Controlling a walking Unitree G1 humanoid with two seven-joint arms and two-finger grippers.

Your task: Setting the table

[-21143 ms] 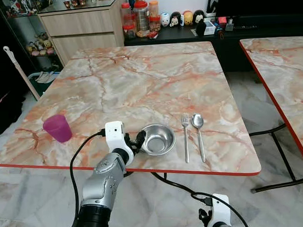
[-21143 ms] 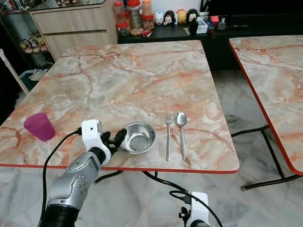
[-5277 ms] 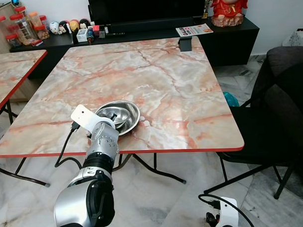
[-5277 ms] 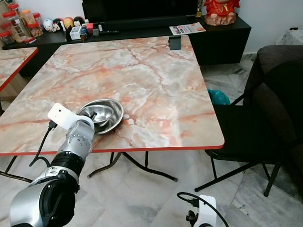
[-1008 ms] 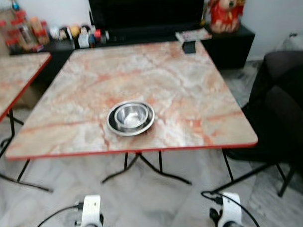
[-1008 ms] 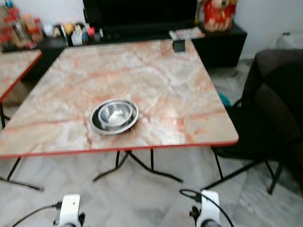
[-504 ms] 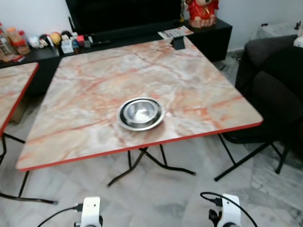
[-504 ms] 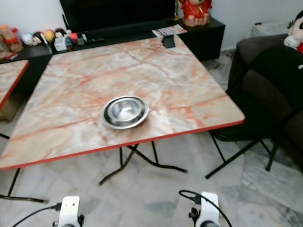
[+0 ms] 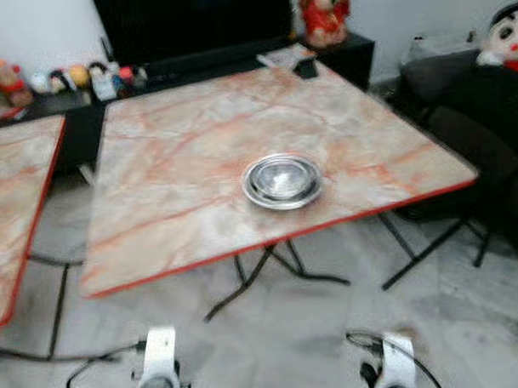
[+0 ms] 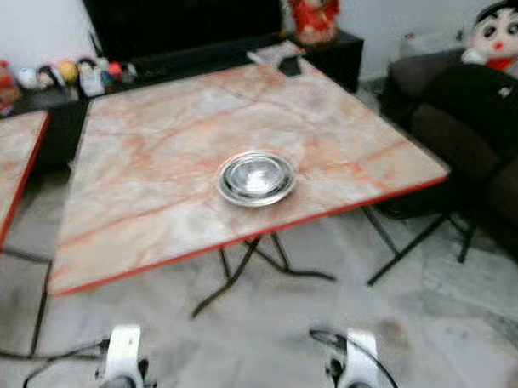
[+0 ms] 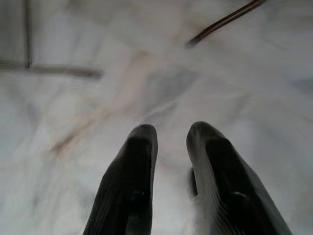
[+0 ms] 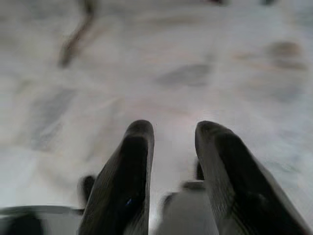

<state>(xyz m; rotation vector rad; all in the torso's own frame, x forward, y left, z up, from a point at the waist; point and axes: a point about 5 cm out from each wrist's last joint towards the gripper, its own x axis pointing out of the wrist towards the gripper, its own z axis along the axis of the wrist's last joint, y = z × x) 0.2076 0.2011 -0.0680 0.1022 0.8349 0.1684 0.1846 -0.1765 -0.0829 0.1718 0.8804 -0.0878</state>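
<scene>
The left end effector [image 11: 171,134] hangs low over the pale marble floor [image 11: 234,73], its two black fingers [image 11: 132,181] a little spread and holding nothing. The right end effector [image 12: 171,132] hangs the same way over the floor, fingers slightly apart and empty. Ahead, blurred, a steel bowl [image 9: 281,180] sits in a steel plate [image 9: 252,192] on the marble surface [image 9: 172,146], near its front edge and right of the middle. A second surface [image 9: 12,203] stands to the left, a dark chair [image 9: 461,144] to the right.
</scene>
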